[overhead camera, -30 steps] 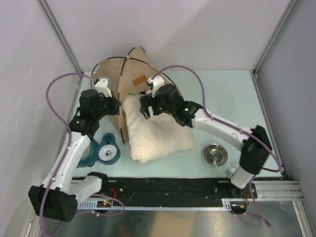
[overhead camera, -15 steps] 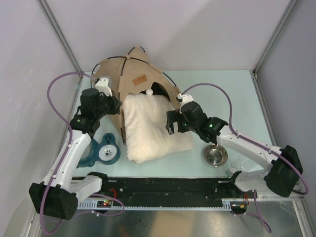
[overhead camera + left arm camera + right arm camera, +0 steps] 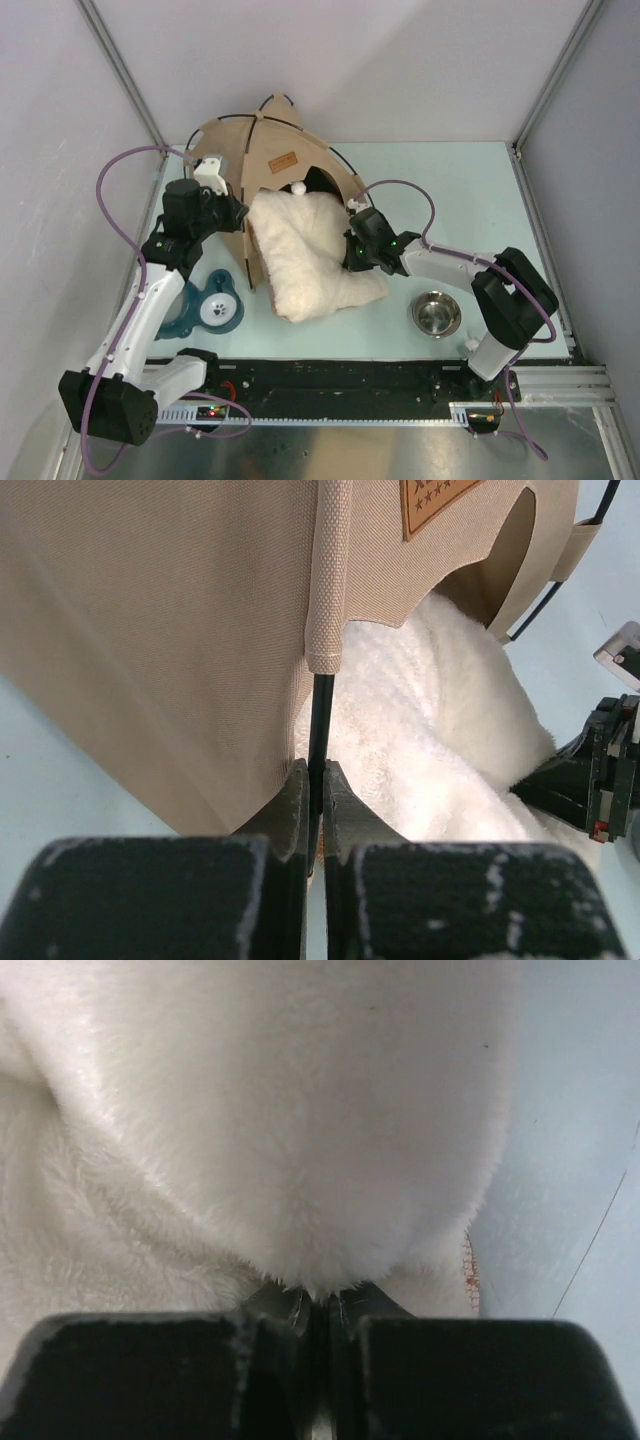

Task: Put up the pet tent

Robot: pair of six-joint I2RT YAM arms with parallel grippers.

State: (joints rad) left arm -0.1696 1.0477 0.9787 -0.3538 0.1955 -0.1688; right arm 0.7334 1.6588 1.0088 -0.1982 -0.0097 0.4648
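Note:
The tan pet tent (image 3: 262, 150) stands at the back of the table, its dark opening facing front right, with a brown label patch (image 3: 282, 161) and a white pompom (image 3: 299, 187). My left gripper (image 3: 238, 216) is at the tent's front left edge, shut on a thin black pole (image 3: 320, 715) that comes out of the fabric sleeve (image 3: 328, 580); the left gripper's jaws (image 3: 316, 780) pinch it. A cream pillow (image 3: 310, 258) lies half inside the opening. My right gripper (image 3: 350, 254) is shut on the pillow's right edge, fur bulging over its jaws (image 3: 318, 1305).
A blue paw-print dish (image 3: 212, 308) sits front left, beside the left arm. A steel bowl (image 3: 436, 314) rests front right, close under the right forearm. Enclosure walls and metal posts (image 3: 120, 70) stand around the table. A black rail (image 3: 330, 378) runs along the near edge.
The right arm drew back from the tent opening, then went to the pillow's right edge and closed on it. The pillow shifted slightly. The left arm has held still.

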